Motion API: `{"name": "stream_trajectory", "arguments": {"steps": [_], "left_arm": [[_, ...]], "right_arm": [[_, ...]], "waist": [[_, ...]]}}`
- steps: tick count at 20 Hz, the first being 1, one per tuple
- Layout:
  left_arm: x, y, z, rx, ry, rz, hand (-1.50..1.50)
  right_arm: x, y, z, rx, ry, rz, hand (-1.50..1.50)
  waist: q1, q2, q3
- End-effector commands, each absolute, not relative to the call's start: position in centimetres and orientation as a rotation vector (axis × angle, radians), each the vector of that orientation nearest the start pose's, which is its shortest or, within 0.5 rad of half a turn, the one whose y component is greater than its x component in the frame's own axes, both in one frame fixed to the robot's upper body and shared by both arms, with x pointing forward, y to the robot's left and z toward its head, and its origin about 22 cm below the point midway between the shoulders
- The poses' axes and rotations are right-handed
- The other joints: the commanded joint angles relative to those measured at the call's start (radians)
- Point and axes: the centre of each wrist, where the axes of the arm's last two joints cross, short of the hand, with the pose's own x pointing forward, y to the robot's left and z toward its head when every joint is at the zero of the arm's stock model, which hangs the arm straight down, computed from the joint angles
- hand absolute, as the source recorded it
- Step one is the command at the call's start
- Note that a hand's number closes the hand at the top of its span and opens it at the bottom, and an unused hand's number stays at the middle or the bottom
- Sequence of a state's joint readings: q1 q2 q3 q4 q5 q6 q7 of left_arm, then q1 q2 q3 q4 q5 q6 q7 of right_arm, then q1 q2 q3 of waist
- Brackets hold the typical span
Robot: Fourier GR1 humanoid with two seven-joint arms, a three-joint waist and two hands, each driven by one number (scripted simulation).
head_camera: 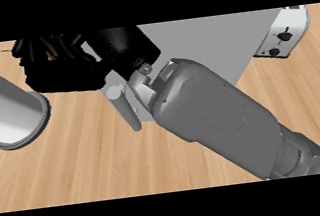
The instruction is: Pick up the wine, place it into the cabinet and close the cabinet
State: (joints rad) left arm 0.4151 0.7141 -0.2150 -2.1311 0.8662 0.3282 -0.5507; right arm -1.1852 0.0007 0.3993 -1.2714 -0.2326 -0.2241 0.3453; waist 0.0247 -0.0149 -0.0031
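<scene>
Stretching across the whole view, the wooden bench (pixel 87 159) carries a grey cabinet (pixel 199 39) at the far middle. A grey forearm (pixel 216 118) rises from the near right toward that cabinet, and the right robot hand (pixel 122 46) at its end is black and pressed close against the cabinet's left part; I cannot tell whether its fingers are clenched or released. The left robot hand (pixel 58 67) barely shows at the near left edge, its finger state also unclear. A pale cylinder (pixel 3 109) lies at the left. A toaster (pixel 286 31) stands far right. The wine cannot be made out.
</scene>
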Motion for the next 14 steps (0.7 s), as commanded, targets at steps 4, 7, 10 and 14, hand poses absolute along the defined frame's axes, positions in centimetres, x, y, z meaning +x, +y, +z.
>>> {"name": "stream_trajectory", "arguments": {"steps": [4, 7, 10, 14], "left_arm": [[14.1, 29.5, 9.1, -0.160, -1.945, 0.268, -1.50], [14.3, 27.9, 9.2, -0.162, -1.965, 0.261, -1.50], [14.5, 29.1, 10.2, -0.161, -1.969, 0.243, -1.50], [13.8, 28.3, 9.2, -0.159, -1.962, 0.264, -1.50]], "right_arm": [[37.7, -2.2, 24.3, 0.282, -1.842, 0.591, 1.50], [38.3, -1.9, 22.7, 0.225, -1.866, 0.622, 1.50], [39.2, -3.0, 22.3, 0.171, -1.875, 0.654, 1.50], [39.6, -3.0, 23.6, 0.169, -1.884, 0.636, 1.50]], "waist": [[-0.003, 0.023, 0.002], [-0.010, 0.028, 0.003], [-0.004, 0.029, 0.002], [-0.001, 0.022, 0.002]]}}
